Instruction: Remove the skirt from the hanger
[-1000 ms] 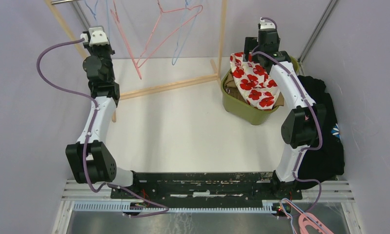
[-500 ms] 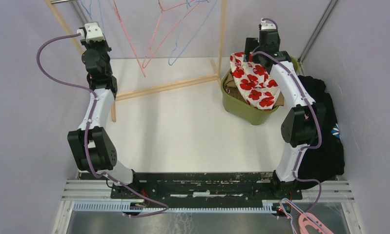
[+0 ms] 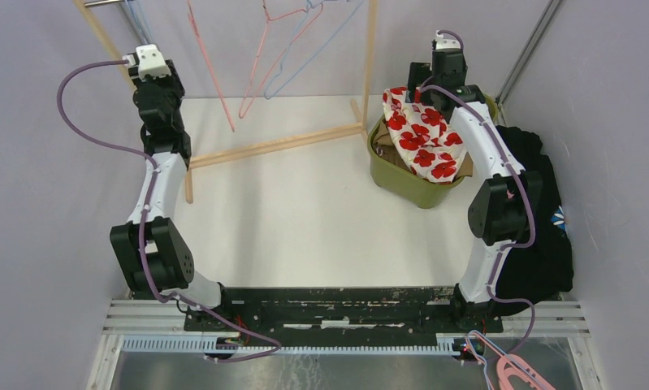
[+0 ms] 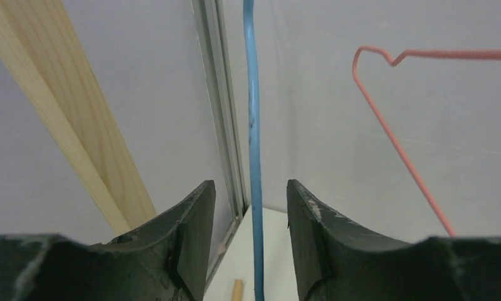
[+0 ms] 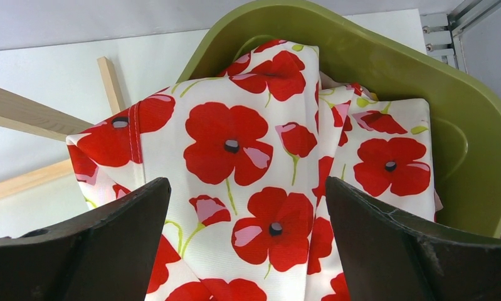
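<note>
Left arm (image 3: 163, 180) has shifted back, jaws straddling blue hanger (image 4: 254, 157).

Looks like matt woven cloth on the skirt (image 5: 235, 157), smooth green plastic with a faint sheen on the bin (image 5: 373, 69). Shows bare pale wood with grain on the rack (image 4: 66, 119), thin smooth blue-coated wire on the hanger (image 4: 254, 157). Matt black and scuffed on the left fingers (image 4: 191, 238).
</note>
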